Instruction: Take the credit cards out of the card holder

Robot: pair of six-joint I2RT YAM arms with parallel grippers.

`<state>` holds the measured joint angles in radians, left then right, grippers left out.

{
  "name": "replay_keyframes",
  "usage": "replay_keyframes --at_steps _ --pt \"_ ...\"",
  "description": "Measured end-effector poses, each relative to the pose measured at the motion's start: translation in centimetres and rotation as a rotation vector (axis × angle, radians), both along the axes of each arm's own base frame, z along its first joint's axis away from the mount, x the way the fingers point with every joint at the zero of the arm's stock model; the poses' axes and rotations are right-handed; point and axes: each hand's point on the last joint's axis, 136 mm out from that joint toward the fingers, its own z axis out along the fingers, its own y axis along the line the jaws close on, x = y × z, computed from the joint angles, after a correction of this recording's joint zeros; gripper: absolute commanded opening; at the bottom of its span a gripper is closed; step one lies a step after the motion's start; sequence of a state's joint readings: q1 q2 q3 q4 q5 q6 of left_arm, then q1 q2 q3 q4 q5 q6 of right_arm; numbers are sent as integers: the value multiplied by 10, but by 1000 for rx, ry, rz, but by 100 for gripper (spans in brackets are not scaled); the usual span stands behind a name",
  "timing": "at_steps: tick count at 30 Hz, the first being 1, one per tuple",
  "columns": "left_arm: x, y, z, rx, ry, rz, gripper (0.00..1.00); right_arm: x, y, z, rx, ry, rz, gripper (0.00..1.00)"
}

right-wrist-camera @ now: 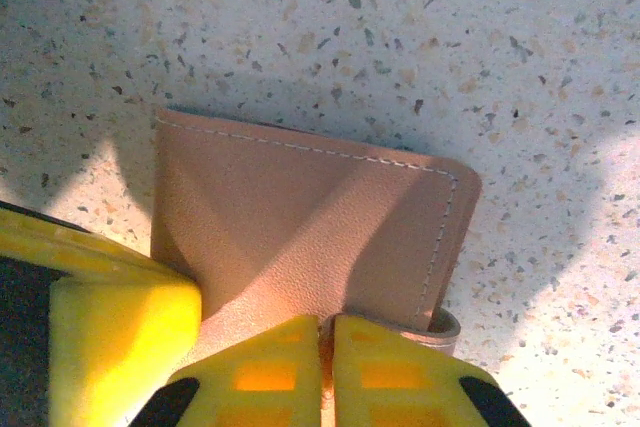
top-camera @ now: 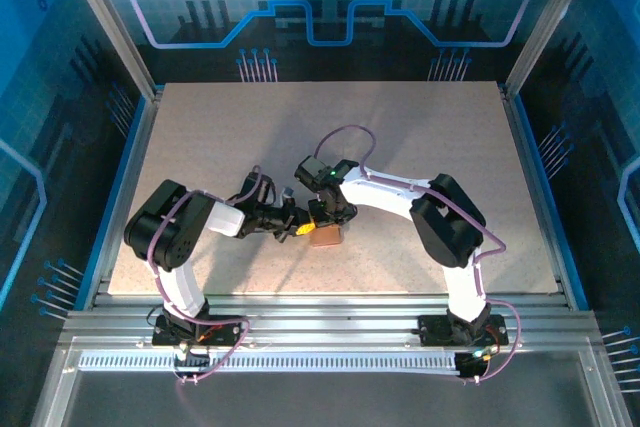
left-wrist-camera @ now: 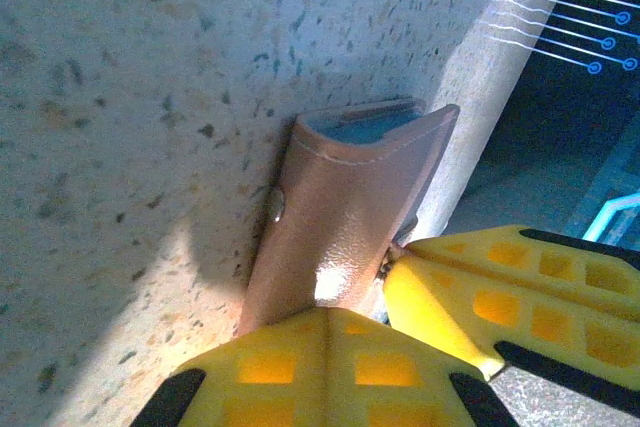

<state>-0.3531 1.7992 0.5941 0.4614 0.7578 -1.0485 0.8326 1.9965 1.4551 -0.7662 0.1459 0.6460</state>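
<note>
— Where is the card holder [top-camera: 325,236] found?
— It is seen lying on the table [top-camera: 400,147], near the front middle, between the two arms.
— How are the grippers set?
— The left gripper [left-wrist-camera: 325,332] is clamped on the holder's edge. The right gripper [right-wrist-camera: 327,332] is closed tight at the edge near the clasp tab [right-wrist-camera: 447,328]; what is pinched there cannot be told.
</note>
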Motion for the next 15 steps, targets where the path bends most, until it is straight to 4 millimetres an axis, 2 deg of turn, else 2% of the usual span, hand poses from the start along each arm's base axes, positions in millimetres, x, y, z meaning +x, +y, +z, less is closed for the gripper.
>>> replay_keyframes --at_steps 9,15 --pt "0 6 -1 -2 5 12 1 0 1 8 17 -10 0 2" --pt "-6 19 8 90 13 23 10 -5 8 22 92 -6 3 2"
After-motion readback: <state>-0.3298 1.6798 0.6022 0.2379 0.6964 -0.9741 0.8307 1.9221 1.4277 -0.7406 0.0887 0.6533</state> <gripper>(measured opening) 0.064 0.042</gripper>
